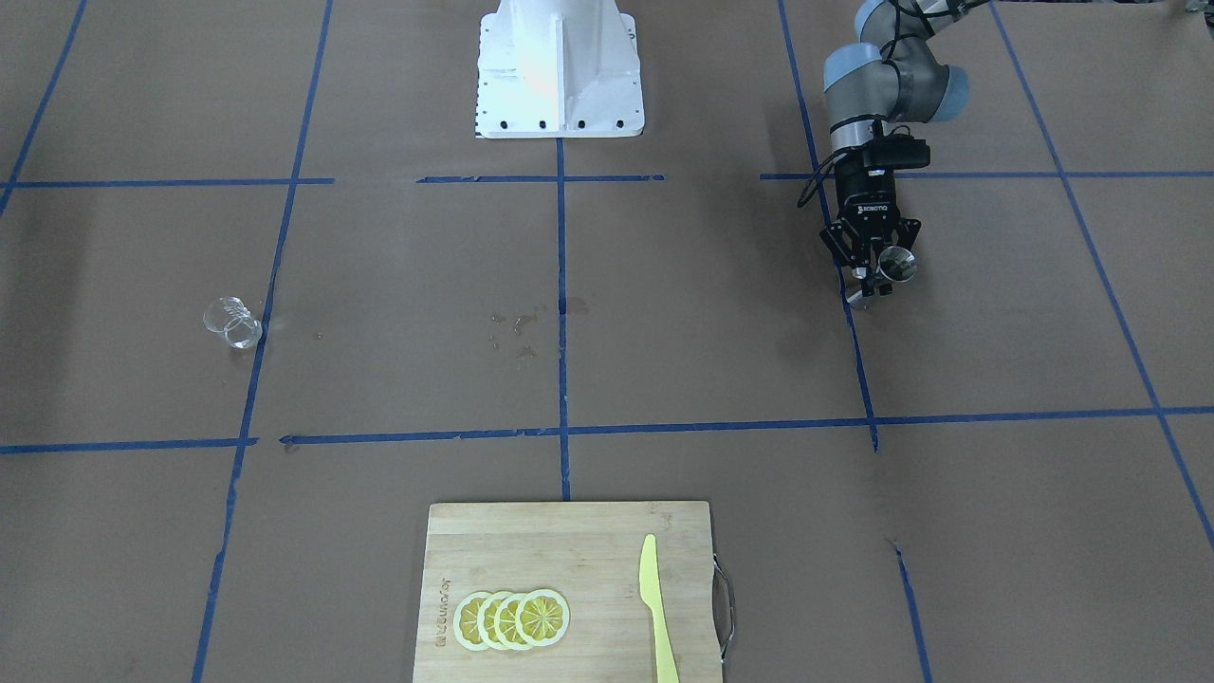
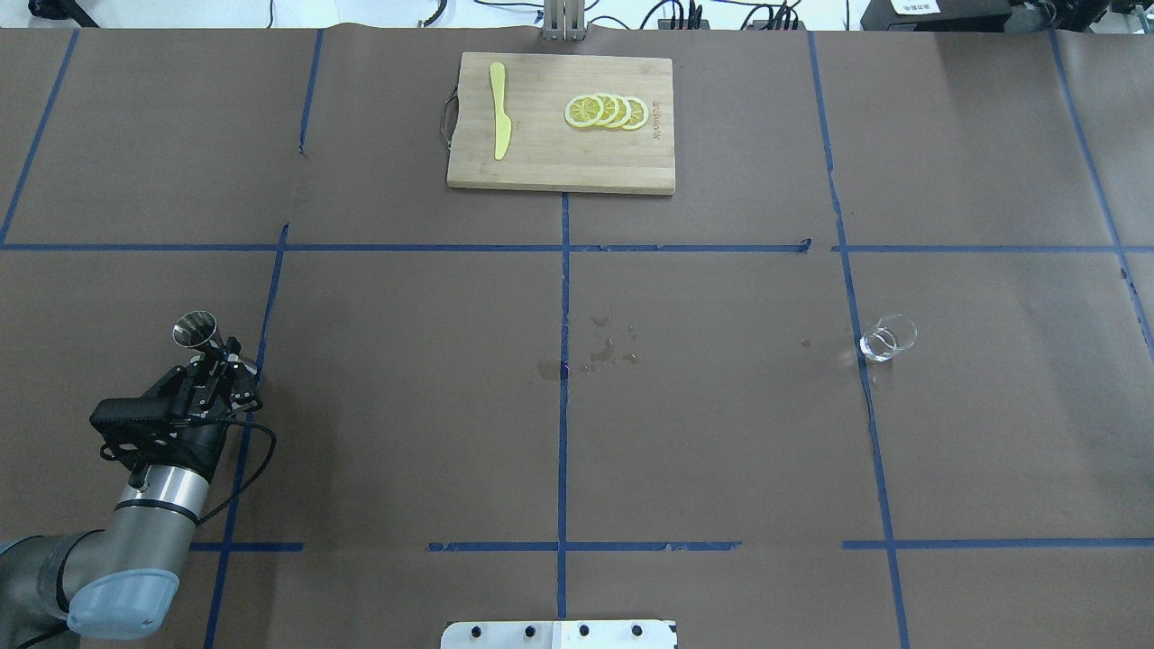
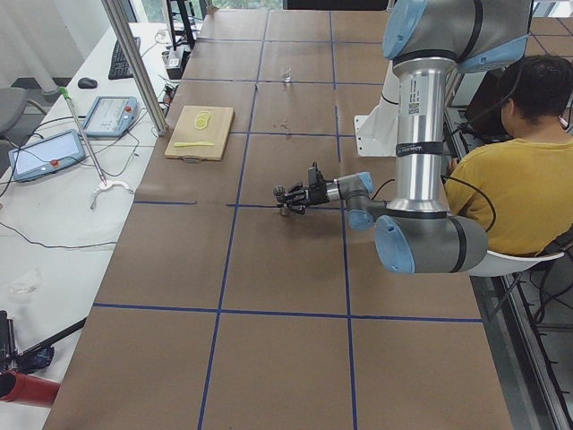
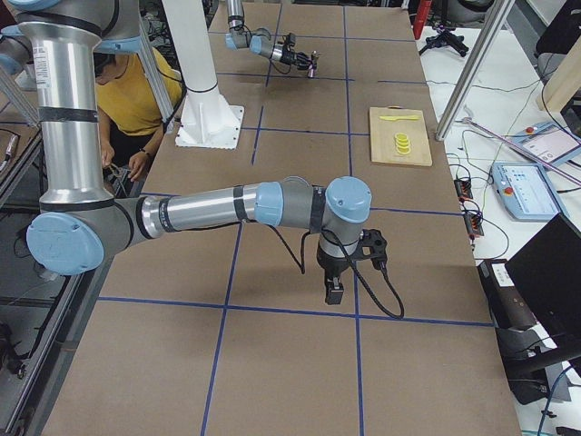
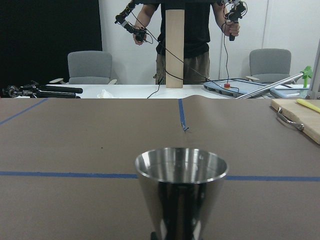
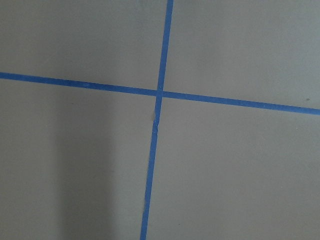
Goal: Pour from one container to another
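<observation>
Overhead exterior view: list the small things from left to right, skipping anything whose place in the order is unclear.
steel jigger → yellow knife → lemon slices → glass cup

We see a white wall [image 5: 290, 25] behind two grey chairs [image 5: 90, 65], a dark panel [image 5: 45, 40] beside them, and a long table [image 2: 406, 433] covered in brown paper crossed by blue tape [image 2: 563, 451], evenly lit.

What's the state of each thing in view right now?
steel jigger: upright, mouth up, gripped by left gripper
glass cup: standing alone, untouched, contents unclear
right gripper: above the table, open or shut unclear
knife: flat on cutting board
lemon slices: overlapping row on cutting board
</observation>
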{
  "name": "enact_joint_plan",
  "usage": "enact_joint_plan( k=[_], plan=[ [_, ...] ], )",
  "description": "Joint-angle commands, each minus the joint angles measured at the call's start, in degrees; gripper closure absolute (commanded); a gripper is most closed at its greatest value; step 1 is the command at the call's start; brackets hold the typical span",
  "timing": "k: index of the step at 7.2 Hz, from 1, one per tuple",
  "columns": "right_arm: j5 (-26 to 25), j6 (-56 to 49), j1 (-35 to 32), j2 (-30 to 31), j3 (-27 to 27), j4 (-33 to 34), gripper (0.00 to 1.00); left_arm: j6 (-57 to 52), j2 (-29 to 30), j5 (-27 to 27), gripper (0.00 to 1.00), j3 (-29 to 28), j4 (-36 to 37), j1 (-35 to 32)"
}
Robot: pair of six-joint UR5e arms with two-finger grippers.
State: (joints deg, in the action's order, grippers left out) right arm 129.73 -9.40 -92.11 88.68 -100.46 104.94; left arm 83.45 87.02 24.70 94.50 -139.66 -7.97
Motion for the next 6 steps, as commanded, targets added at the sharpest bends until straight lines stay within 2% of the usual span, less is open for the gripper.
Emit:
enact_joint_plan(
  k=[1,2,6],
  plan=[
    [0.0,0.0,0.0,0.1,0.0,0.0,0.0,0.0,0.0,0.0,0.71,0.0,0.0,0.1],
    [-0.1,0.0,0.0,0.0,0.0,0.0,0.0,0.0,-0.1,0.1,0.49,0.0,0.0,0.2],
    [0.0,0.0,0.0,0.0,-0.1,0.0,0.0,0.0,-0.3,0.1,0.22,0.1,0.0,0.5]
  ],
)
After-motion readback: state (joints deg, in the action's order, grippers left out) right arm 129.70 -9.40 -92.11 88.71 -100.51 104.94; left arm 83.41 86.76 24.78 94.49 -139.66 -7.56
